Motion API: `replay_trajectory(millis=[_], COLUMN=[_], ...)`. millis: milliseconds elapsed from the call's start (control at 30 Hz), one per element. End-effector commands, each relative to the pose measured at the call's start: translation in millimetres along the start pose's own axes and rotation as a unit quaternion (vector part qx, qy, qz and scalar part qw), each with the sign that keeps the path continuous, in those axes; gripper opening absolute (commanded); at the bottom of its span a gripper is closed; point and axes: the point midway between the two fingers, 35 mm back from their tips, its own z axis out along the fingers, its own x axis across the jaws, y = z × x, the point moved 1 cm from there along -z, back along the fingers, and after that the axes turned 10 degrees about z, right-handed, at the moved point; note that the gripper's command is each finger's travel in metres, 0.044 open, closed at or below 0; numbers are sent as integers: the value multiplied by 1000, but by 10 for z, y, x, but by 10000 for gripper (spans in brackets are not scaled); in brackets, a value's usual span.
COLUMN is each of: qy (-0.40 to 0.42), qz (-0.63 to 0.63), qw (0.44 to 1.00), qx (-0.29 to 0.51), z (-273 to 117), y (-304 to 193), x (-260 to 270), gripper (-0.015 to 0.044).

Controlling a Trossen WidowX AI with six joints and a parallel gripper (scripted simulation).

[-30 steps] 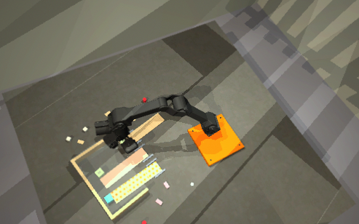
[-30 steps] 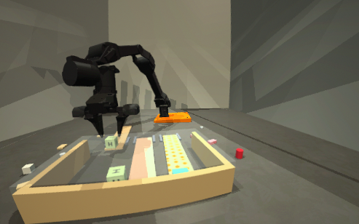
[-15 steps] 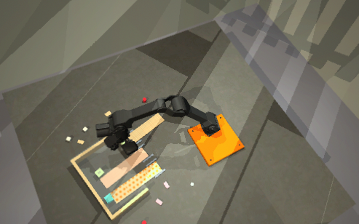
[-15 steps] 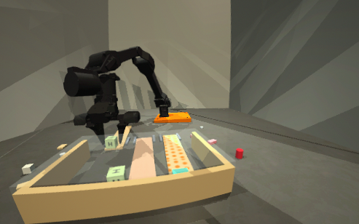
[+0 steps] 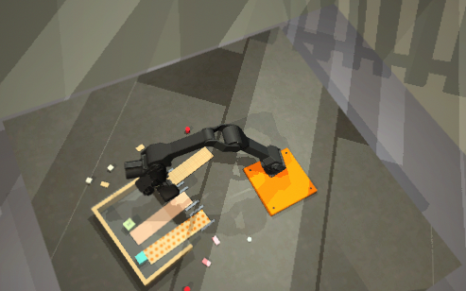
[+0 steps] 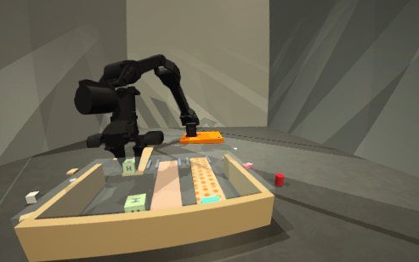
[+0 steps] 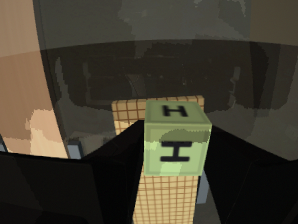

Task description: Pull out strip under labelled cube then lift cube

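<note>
A pale green cube marked H [image 6: 128, 167] [image 7: 176, 157] sits on the near end of the grid-patterned strip [image 5: 193, 166] [image 6: 145, 158] [image 7: 167, 202], which reaches out past the tray's open side. My gripper [image 6: 127, 160] [image 7: 170, 127] is shut on this cube, with a dark finger against each side. The arm hides the cube in the top view. A second green H cube [image 5: 129, 224] [image 6: 135, 203] lies in the tray beside the plain pink strip [image 5: 161, 218] [image 6: 167, 185] [image 7: 20, 90]. The dotted strip [image 5: 178, 236] [image 6: 204, 179] lies farther over, with a teal cube [image 5: 141, 257] [image 6: 210, 199] at its end.
The wooden tray wall [image 5: 118, 246] [image 6: 147, 236] encloses three sides. Grey guide pegs [image 5: 192, 206] stand along the open side. The orange base plate [image 5: 288, 189] [image 6: 212, 137] is behind. Small blocks and red cylinders [image 5: 187, 129] [image 6: 279, 179] lie scattered around the tray.
</note>
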Motion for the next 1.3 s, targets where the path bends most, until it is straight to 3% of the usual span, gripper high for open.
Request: replay_trajectory(millis=[0,133,633,1267], qy=[0,0,-2,-1], qz=[0,0,1,1], qw=[1000,1000,1000,1000], qx=[0,0,4,6], z=[-2,-23,-404,-443], y=[1,-20,-547,-1023], x=[0,6,156,289], gripper=[92,0,0,0])
